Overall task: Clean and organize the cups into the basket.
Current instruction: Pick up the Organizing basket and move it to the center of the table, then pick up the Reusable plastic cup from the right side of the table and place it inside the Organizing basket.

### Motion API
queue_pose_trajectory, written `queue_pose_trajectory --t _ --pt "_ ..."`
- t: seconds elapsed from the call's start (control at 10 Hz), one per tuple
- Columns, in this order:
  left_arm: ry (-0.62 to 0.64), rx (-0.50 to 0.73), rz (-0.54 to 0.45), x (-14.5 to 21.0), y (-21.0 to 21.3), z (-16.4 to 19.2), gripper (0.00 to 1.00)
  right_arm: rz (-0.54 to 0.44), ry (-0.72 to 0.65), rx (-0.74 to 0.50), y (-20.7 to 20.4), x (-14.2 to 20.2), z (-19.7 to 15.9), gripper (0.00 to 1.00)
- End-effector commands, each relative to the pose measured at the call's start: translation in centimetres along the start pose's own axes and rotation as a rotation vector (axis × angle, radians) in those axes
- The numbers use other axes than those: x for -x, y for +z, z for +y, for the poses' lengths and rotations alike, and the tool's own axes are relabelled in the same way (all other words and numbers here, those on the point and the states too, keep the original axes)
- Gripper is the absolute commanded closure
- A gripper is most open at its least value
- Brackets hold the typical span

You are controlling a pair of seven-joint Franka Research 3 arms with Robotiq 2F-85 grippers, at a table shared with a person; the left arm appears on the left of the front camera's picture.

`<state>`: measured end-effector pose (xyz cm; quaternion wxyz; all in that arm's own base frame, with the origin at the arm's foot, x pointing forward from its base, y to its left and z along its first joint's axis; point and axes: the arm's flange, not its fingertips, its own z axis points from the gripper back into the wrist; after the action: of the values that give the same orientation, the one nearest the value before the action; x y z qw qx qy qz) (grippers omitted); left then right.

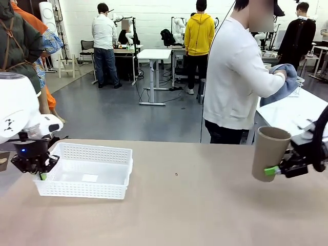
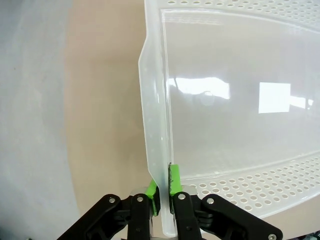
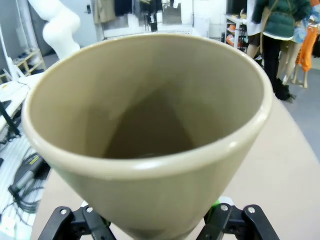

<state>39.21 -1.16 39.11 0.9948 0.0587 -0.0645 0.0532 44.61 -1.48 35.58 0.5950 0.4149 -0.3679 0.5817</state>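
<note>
Grey floor [image 1: 118, 113], white walls [image 1: 154, 13], white desks [image 1: 154, 53]

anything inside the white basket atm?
Nothing stands in the basket: bare white floor with one pale rectangular patch on it. In the front view its near wall covers the front strip of floor.

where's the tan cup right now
Front view: the tan cup is at the table's right side, gripped near its base by the right gripper, far from the white basket on the left.
</note>
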Motion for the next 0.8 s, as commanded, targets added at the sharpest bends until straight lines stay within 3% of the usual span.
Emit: queue_pose_trajectory --t 0.0,0.3,0.5,0.7 --pt "0.018 -0.039 -0.008 2.1 0.5 -3.3 1.00 -0.034 0.008 0.076 1.9 -4.3 4.4 0.78" --pt "-0.025 -0.049 -0.041 4.1 1.8 -9.4 1.00 -0.061 0.037 0.145 4.8 -9.1 8.5 0.78" --pt "-0.034 -0.035 -0.009 3.6 2.4 -12.3 1.00 -0.061 0.027 0.180 5.8 -10.0 9.0 0.78" --pt "-0.065 -0.018 -0.019 4.5 3.7 -15.7 1.00 -0.037 0.064 0.136 5.7 -9.8 8.4 0.78"
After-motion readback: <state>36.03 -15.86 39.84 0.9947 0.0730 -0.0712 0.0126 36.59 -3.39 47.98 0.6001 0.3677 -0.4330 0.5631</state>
